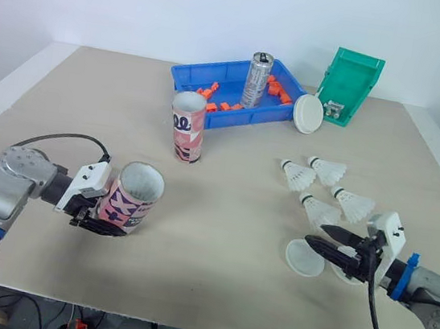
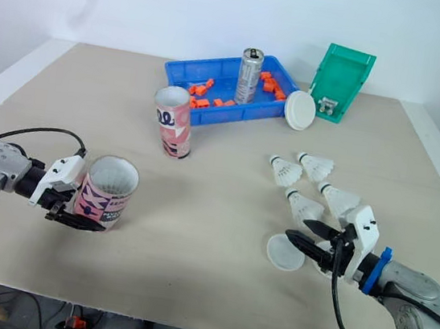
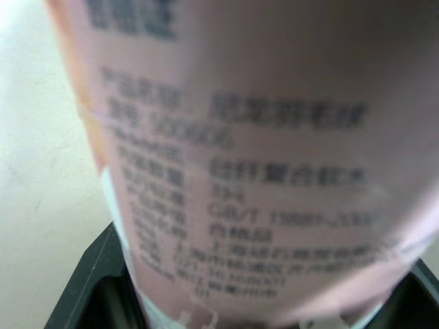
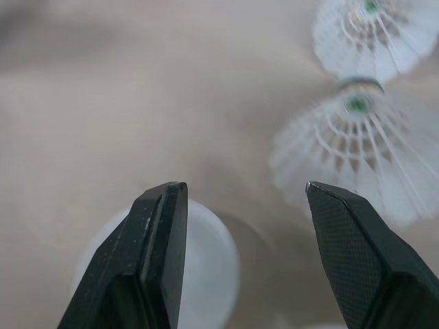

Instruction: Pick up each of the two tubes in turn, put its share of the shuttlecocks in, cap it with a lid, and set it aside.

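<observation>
Down at seven o'clock on the surface [image 1: 212,285], closest to my view, the left fingers [image 1: 101,223] are clamped around a pink tube [image 1: 133,198]. It is tilted, with its open mouth raised; I cannot tell whether its base touches the surface. My left wrist view has its printed label pressed up close between the two black fingers.

At five o'clock the right fingers [image 1: 319,244] are spread apart with nothing between them, low over a white lid [image 1: 301,260] that lies flat. In the right wrist view one tip sits over the lid's edge.

Four shuttlecocks [image 1: 321,212] lie on their sides in a loose cluster at three o'clock, the nearest just beyond the right fingers.

Toward eleven o'clock from centre the second tube [image 1: 187,126] stands upright and open, just in front of a blue tray [image 1: 185,75] at twelve o'clock. The tray holds a silver can [image 1: 257,80] and small orange pieces [image 1: 226,106]. Another lid [image 1: 308,114] leans against the tray's right end, beside a tipped green bin [image 1: 349,86] at one o'clock.
</observation>
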